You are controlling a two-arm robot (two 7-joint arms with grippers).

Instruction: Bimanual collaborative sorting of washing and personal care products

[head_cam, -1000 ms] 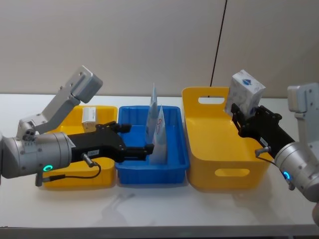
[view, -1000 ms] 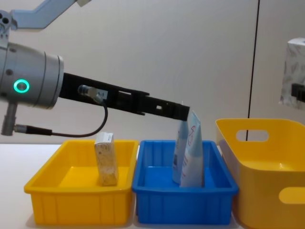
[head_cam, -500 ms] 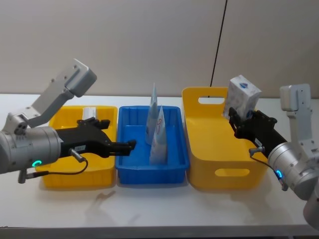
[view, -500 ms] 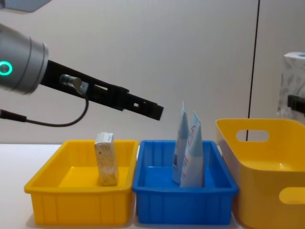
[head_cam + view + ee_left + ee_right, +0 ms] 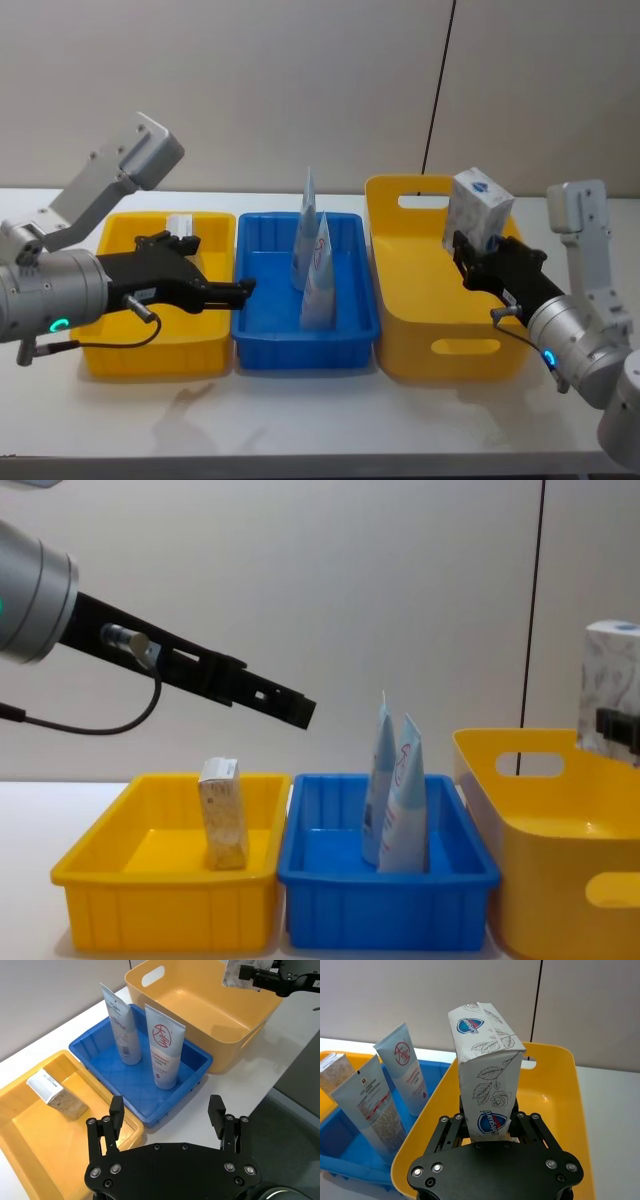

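Note:
Two pale-blue squeeze tubes (image 5: 318,275) (image 5: 164,1045) (image 5: 404,800) stand upright in the blue bin (image 5: 350,345). A beige carton (image 5: 180,228) (image 5: 55,1095) (image 5: 223,813) stands in the left yellow bin (image 5: 215,345). My left gripper (image 5: 218,266) (image 5: 166,1112) (image 5: 300,708) hovers open and empty above the seam between these two bins, well clear of the tubes. My right gripper (image 5: 470,252) (image 5: 487,1132) is shut on a white patterned carton with a blue mark (image 5: 478,205) (image 5: 487,1085) (image 5: 608,685), held upright over the large yellow bin (image 5: 420,340) (image 5: 555,1110).
The three bins sit side by side on a white table (image 5: 320,420), with bare table in front of them. A dark seam runs down the wall behind the large yellow bin, which holds nothing on its floor.
My left gripper has drawn back leftward from the tubes, which stay standing in the blue bin. My right gripper has carried the white carton slightly left and lower over the large yellow bin.

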